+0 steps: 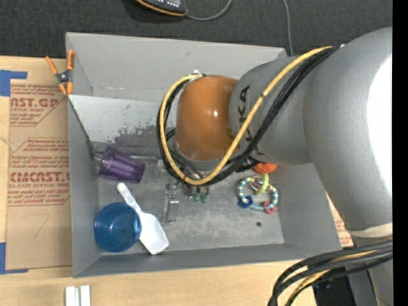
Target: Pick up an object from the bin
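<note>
Hanging low over the middle of the grey bin [191,62], the gripper [182,195] sits beneath its orange wrist cover [203,123]. Whether the claw is open or closed cannot be told. Nearest lie a white scoop [143,222] toward the view's left and a multicoloured bead ring [257,194] on the other side. A blue cup [116,227] and a tipped purple cup [121,166] lie farther left.

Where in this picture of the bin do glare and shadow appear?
Camera view: soft glare on the arm's orange cover; the bin floor darkens in the arm's shadow beside the purple cup; blue cup and white scoop lie evenly lit.
</note>
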`<state>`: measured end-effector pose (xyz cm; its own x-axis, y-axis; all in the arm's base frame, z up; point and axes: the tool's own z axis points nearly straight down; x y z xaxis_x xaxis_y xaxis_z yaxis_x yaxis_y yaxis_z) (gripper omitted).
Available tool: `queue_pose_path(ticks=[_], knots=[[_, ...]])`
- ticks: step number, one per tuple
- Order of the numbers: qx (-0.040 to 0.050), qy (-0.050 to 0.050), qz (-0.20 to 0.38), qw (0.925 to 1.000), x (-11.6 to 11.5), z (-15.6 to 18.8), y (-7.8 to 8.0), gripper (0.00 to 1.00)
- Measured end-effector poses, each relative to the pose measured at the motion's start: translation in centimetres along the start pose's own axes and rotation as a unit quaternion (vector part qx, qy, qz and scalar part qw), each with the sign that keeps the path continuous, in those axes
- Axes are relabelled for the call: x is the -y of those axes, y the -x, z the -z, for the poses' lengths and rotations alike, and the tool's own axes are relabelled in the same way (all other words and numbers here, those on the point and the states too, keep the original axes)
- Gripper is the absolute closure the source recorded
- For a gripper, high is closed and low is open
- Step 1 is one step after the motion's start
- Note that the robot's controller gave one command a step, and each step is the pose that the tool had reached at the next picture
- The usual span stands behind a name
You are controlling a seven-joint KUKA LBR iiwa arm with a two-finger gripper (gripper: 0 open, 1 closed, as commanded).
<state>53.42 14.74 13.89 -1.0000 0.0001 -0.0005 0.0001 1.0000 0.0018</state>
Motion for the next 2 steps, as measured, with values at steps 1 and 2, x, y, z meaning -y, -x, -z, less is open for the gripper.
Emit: queue_pose_path(ticks=[1, 2], knots=[[0.0, 0.0, 0.0, 1.0, 0.0, 0.0, 0.0, 0.0], [0.0046, 0.001, 0.004, 1.0, 0.23, -0.45, -0.4, 0.0]])
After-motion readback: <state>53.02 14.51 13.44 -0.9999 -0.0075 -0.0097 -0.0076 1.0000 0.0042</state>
